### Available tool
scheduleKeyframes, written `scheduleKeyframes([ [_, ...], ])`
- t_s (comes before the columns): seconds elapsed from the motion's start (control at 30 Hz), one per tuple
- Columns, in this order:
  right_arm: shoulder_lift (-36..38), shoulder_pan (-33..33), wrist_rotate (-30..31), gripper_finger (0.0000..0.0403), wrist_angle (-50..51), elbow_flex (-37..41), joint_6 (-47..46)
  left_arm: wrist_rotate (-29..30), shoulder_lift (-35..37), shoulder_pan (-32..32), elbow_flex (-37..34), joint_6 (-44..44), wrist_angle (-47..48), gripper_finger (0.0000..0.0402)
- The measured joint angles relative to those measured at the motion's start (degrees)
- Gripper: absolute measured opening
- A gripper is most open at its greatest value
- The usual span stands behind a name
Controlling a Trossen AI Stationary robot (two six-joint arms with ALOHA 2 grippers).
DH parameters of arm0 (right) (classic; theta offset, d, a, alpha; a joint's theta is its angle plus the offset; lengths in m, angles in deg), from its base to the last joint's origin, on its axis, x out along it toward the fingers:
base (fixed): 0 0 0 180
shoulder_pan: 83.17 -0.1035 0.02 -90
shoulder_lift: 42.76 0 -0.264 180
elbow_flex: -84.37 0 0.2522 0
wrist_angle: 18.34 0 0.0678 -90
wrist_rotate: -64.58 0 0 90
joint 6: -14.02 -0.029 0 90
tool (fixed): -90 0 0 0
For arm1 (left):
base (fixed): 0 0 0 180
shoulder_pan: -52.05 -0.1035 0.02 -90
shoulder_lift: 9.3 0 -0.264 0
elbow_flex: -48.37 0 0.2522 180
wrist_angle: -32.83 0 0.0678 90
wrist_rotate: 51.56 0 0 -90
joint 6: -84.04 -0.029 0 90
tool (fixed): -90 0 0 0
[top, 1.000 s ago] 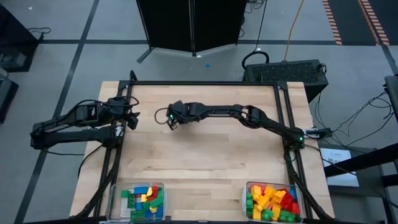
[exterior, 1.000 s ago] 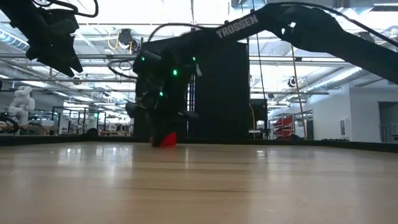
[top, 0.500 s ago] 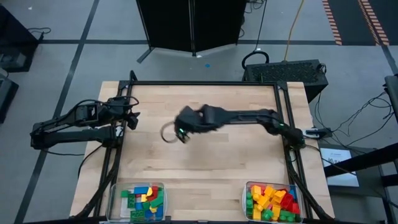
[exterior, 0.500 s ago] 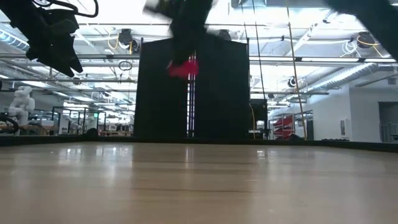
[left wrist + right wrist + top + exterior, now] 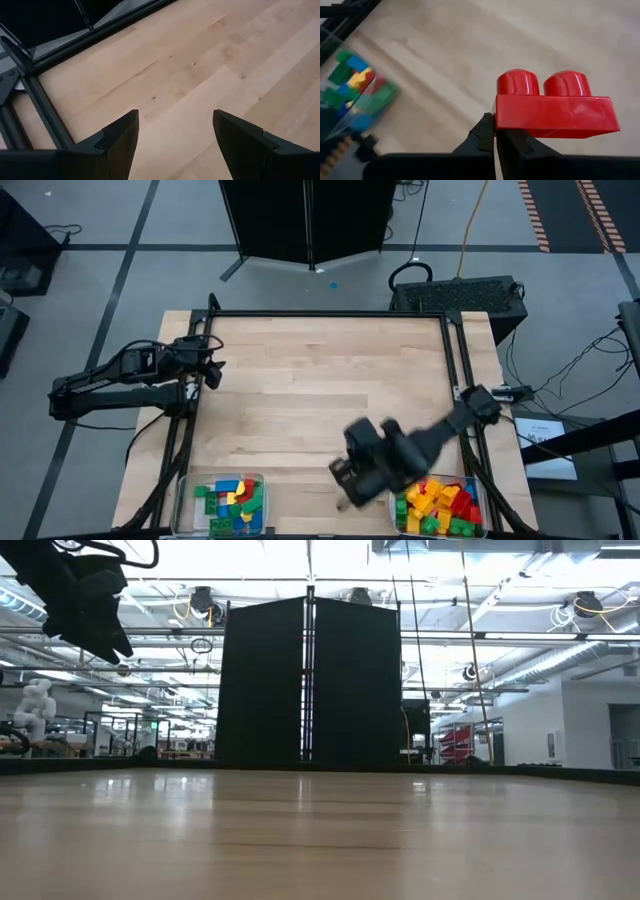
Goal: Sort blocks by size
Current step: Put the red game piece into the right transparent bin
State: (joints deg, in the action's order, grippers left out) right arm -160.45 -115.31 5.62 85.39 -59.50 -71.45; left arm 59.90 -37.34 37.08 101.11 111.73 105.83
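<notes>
Change: we see the right gripper (image 5: 352, 485) has swung off the far middle of the bare wooden table (image 5: 320, 380), where it was a second ago, and now hangs over the near edge, just beside the right-hand clear plastic bin (image 5: 398, 485). It has gone out of the low view altogether.

Meaning: we judge the pickup done and the carry nearly over; the release into a bin is not yet made.

Held block: the right wrist view shows a red plastic brick with two round studs (image 5: 553, 110) clamped at one end between the right gripper's closed fingers (image 5: 482, 132), held level and clear of the table.

Right bin: at the table's near right corner, heaped with red, yellow and green small bricks (image 5: 440, 505). We take it as the likely home for the two-stud brick.

Left bin: the second clear plastic bin (image 5: 185, 488), at the table's near left corner, holds a looser pile of longer green, blue, yellow and red bricks (image 5: 232, 505). It also shows blurred in the right wrist view.

Loose blocks: we see none lying on the table between the bins and the far edge.

Left gripper: the left gripper (image 5: 175, 135) waits over the table's far left edge, its dark fingers spread apart with nothing between them.
</notes>
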Motion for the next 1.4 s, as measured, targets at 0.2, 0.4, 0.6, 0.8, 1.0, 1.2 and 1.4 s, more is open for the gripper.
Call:
scheduleKeyframes([
  [0.2,0.05,-9.27,-4.73,0.0,0.04,6.8,-21.06,-0.32,-0.08,-0.01,0.0,-0.02,0.0,0.0255],
  [0.4,0.03,-16.43,-14.28,0.0,0.02,12.44,-36.65,-0.32,-0.05,-0.01,0.0,-0.09,0.0,0.0255],
  [0.6,0.03,-20.07,-29.25,0.0,0.12,15.33,-38.1,-0.29,-0.05,-0.01,0.0,-0.07,0.0,0.0255],
  [0.8,0.03,-23.92,-34.69,0.0001,0.18,18.04,-38.87,-0.29,-0.05,-0.01,0.0,-0.09,-0.02,0.0255],
  [1.0,0.03,-24.2,-35.92,0.0039,0.09,19.28,-38.1,-0.27,-0.05,-0.01,0.0,-0.07,-0.22,0.0255],
  [1.2,0.03,-24.22,-35.63,0.0113,0.05,19.28,-36.74,-0.49,-0.05,-0.01,0.0,0.39,-0.56,0.0255],
  [1.4,0.01,-23.88,-23.86,0.0167,0.09,14.84,-29.9,-6.36,-0.05,-0.01,1.07,1.9,-0.42,0.0255],
])
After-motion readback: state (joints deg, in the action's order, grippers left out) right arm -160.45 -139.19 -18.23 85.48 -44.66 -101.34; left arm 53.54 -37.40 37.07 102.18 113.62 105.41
